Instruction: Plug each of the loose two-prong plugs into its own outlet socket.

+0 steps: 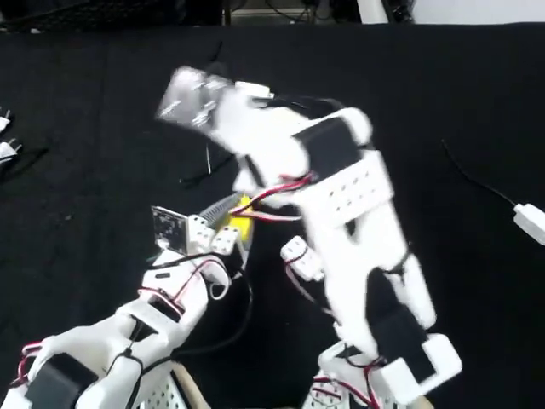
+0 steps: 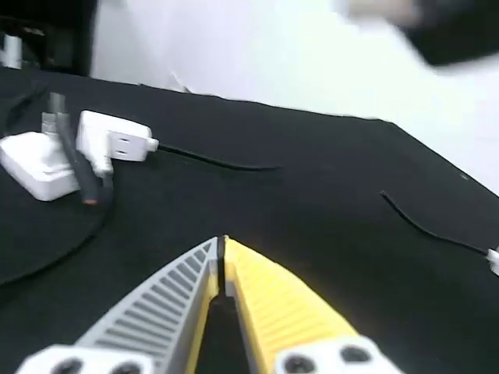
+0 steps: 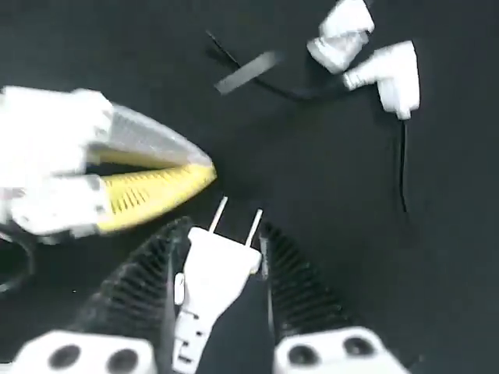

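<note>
My right gripper point(image 3: 224, 230) has its black fingers shut on a white two-prong plug point(image 3: 214, 269), whose prongs point out past the fingertips above the black table. My left gripper point(image 3: 204, 171), with one grey and one yellow finger, is shut on nothing and lies just beside those prongs. In the left wrist view the left gripper point(image 2: 221, 243) points across the cloth, with two white outlet blocks point(image 2: 39, 164) point(image 2: 113, 139) lying some way beyond it. The same blocks point(image 3: 339, 39) point(image 3: 390, 74) lie beyond the held plug. From above, the left gripper point(image 1: 230, 213) sits under the right arm point(image 1: 341, 187).
Another white plug point(image 1: 530, 220) with a thin black cable lies at the table's right edge. Small white pieces point(image 1: 7, 149) sit at the left edge. A black cable point(image 2: 210, 160) trails from the outlet blocks. The black cloth point(image 1: 443, 102) covers the table.
</note>
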Tool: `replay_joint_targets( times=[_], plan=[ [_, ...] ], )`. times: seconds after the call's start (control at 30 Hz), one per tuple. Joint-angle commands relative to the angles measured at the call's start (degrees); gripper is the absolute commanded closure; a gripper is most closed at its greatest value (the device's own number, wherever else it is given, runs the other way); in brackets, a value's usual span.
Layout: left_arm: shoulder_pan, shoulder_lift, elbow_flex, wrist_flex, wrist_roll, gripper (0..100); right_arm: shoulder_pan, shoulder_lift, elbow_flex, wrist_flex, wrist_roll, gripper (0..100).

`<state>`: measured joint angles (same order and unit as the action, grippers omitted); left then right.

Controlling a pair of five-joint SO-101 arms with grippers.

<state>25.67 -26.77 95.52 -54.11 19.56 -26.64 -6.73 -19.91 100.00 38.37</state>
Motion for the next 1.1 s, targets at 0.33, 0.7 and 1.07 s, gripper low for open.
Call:
replay_joint_targets(
  times=[0.33, 0.7, 1.07],
  plan=[
    [-22.8, -0.7, 0.8, 3.4, 0.3, 97, 5.3, 5.8, 14.4, 1.1, -8.1, 98.6],
    [-20.9, -0.3, 0.8, 3.9, 0.0, 97, 6.9, 11.3, 24.0, 1.2, -9.1, 98.6],
    [-20.4, -0.3, 0.8, 4.0, 0.0, 97, 9.9, 11.6, 28.5, 0.9, -5.0, 98.6]
  ],
)
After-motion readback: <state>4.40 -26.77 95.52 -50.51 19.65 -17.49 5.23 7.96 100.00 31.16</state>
